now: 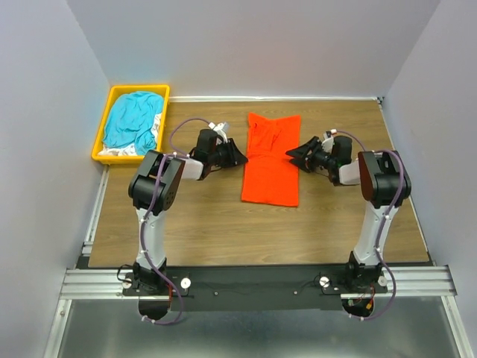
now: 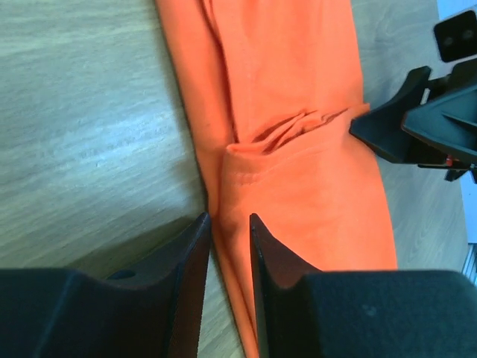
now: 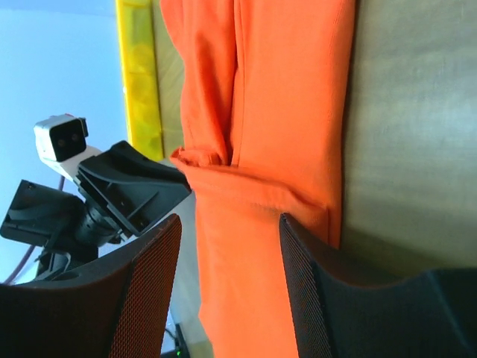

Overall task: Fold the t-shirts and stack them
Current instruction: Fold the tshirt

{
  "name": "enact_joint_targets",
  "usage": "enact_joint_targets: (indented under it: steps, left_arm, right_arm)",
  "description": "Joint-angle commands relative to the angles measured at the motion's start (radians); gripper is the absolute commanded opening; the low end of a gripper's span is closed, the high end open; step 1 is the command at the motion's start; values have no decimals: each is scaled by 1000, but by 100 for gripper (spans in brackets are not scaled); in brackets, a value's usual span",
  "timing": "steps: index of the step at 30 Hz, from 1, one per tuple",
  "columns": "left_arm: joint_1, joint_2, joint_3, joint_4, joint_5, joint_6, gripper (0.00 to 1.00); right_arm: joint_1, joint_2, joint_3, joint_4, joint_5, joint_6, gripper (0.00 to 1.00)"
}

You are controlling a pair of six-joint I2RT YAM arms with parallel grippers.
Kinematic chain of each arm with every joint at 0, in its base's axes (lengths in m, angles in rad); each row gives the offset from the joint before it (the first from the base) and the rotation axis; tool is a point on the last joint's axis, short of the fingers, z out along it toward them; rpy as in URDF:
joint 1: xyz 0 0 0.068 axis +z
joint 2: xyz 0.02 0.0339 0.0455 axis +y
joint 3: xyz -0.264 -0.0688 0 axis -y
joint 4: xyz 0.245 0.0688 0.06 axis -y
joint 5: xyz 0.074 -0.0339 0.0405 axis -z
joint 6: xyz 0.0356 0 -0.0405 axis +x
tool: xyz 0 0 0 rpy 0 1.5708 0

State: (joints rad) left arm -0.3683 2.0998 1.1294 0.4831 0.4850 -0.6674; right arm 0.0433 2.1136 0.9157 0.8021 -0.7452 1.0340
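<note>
One soft, creased orange shirt (image 1: 271, 160) lies folded long; my left gripper (image 2: 229, 218) sits narrow astride its edge, grip unclear; right gripper (image 3: 229, 220) is part open, empty.

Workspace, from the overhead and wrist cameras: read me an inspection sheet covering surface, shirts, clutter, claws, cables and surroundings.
Surface: wooden table, wood-grain top.
Job's things: orange t-shirt lies mid-table, folded into a long strip; teal t-shirt is bunched with white fabric in the yellow bin at the far-left corner.
Clutter: nothing seen.
Grippers: left claw is low at the orange shirt's left edge, jaws narrowly apart; right claw is at its right edge, jaws part open.
Cables: purple cable loops on each arm, clear of the cloth.
Surroundings: plain walls on three sides; metal rail at the near edge.
</note>
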Motion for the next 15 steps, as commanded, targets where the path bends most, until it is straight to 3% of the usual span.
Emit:
enact_joint_targets:
  steps: [1, 5, 10, 15]
  left_arm:
    - [0, -90, -28, -24, -5, 15, 39]
    - [-4, -233, -63, -127, -89, 66, 55]
    - [-49, -434, -128, -311, -278, 164, 75]
    - [-139, -570, -195, -481, -477, 215, 80]
  right_arm:
    - [-13, -124, -9, -249, 24, -162, 63]
    - [0, -317, -6, -626, 182, -381, 63]
    - [48, -533, -21, -961, 426, -494, 63]
    - [180, -684, -70, -1132, 685, -517, 63]
